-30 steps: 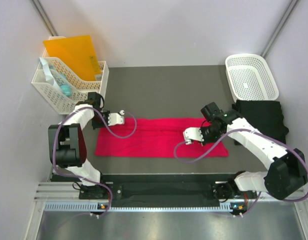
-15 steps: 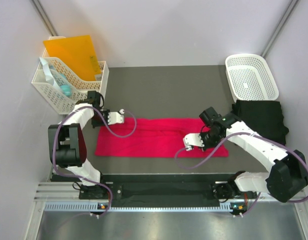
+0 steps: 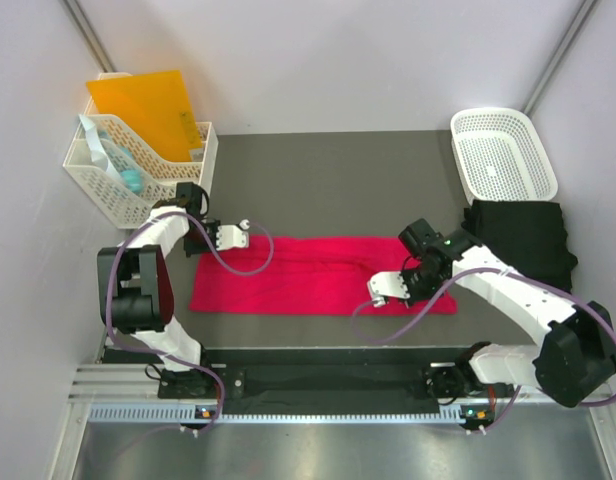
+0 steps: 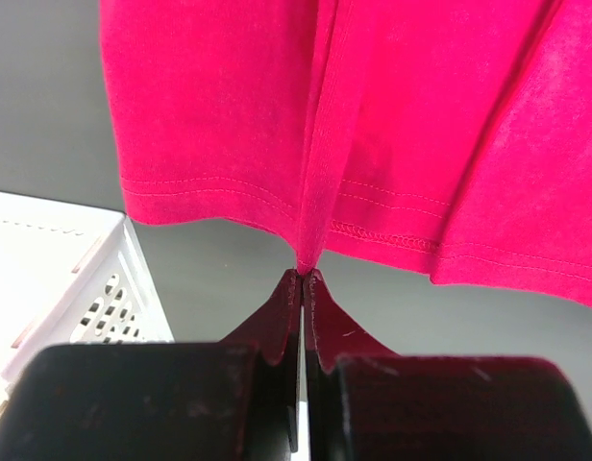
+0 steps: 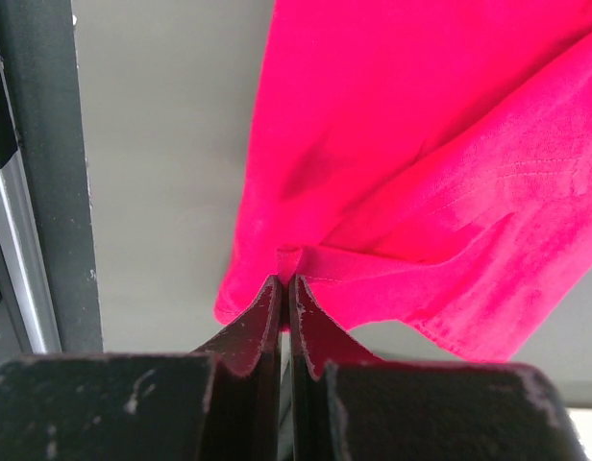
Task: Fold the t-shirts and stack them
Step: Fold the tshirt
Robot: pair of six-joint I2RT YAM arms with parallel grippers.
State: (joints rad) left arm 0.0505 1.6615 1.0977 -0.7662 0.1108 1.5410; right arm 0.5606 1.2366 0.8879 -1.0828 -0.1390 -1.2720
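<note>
Right claw [image 3: 375, 290] has slid a touch closer to the near edge of the table over the last second, and the red shirt [image 3: 298, 275] has come along with it. Left arm has not budged.

Wrist view on the right: the jaws are pressed tight together with a small pinch of red cloth [image 5: 421, 144] caught between the tips, right at the shirt's near hem. The cloth fans up and away from the pinch in soft folds, over grey table [image 5: 161, 144], with the dark rail [image 5: 37, 144] running along the side.

Over to the left claw [image 3: 246, 234], at the far left corner of the shirt. Its jaws are fully closed too, nipping a ridge of the red fabric [image 4: 373, 115] just at the stitched hem, and the corner of a white lattice bin [image 4: 75, 288] sits beside it.

From above, the red shirt lies as a long band running left to right across the middle of the table [image 3: 328, 180], between the two arms. The black shirt [image 3: 518, 235] rests at the right side, well apart from the left arm, just beside the near end of the white basket [image 3: 500, 113]. The lattice bin holding an orange folder [image 3: 143, 105] stands at the far left.
</note>
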